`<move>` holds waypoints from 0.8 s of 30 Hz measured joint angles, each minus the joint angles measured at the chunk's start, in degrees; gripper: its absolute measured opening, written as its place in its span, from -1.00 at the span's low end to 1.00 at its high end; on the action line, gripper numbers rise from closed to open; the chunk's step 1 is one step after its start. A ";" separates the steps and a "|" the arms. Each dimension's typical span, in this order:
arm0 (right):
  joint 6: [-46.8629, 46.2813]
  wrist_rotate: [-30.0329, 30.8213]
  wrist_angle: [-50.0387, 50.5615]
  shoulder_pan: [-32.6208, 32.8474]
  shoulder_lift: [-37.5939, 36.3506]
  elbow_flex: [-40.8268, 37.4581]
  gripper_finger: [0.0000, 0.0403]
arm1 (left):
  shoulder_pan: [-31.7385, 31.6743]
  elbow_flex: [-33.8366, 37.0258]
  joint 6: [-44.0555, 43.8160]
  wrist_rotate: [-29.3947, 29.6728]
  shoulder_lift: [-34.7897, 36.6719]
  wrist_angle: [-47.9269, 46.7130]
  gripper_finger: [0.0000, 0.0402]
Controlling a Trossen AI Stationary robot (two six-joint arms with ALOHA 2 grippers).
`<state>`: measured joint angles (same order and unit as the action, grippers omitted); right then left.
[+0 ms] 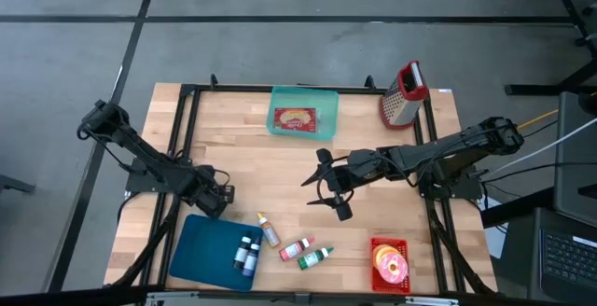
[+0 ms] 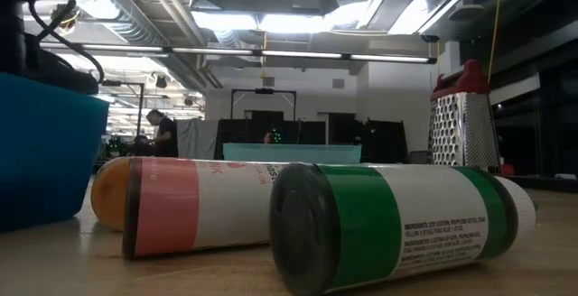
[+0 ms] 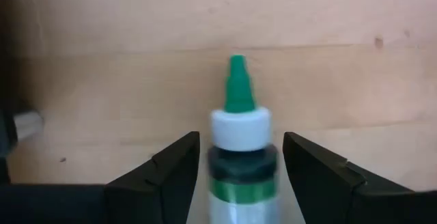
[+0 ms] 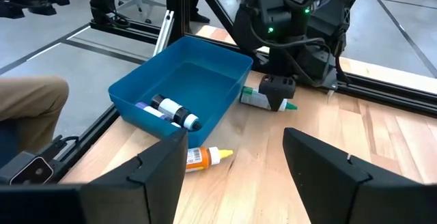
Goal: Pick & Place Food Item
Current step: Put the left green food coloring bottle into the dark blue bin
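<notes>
My left gripper is part open over a small bottle with a green tip, white cap and green band, low over the table beside the blue bin; the right wrist view shows the gripper pointing down. My right gripper hangs open over the table's middle, holding nothing. An orange bottle, a pink-banded one and a green-banded one lie on their sides near the front edge. Two bottles lie in the bin. My left gripper is not holding the bottle. The fingers come from above, pointing down, and lie across the bottle. The bottle lies about level with its green tip pointing away from the bin. It rests on the table.
A teal tray holding a food item stands at the far middle and a metal grater at the far right. A red basket with a donut sits at the near right. Black frame rails run along the table's edges.
</notes>
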<state>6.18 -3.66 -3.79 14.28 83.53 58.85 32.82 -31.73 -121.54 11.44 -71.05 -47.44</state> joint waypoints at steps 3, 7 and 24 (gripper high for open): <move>-0.16 0.02 0.02 0.00 0.00 0.00 0.22 | -0.68 -0.04 0.68 -0.54 0.25 0.29 0.02; -0.16 0.20 0.02 0.00 0.00 0.00 0.22 | -1.49 0.42 0.83 -0.89 0.25 1.88 0.02; -1.01 0.20 0.68 0.00 0.00 0.00 0.22 | -1.82 0.61 6.28 -3.12 -1.53 5.25 -0.22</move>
<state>5.17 -3.46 -3.11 14.28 83.53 58.85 31.00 -31.11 -115.26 8.32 -72.58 -42.19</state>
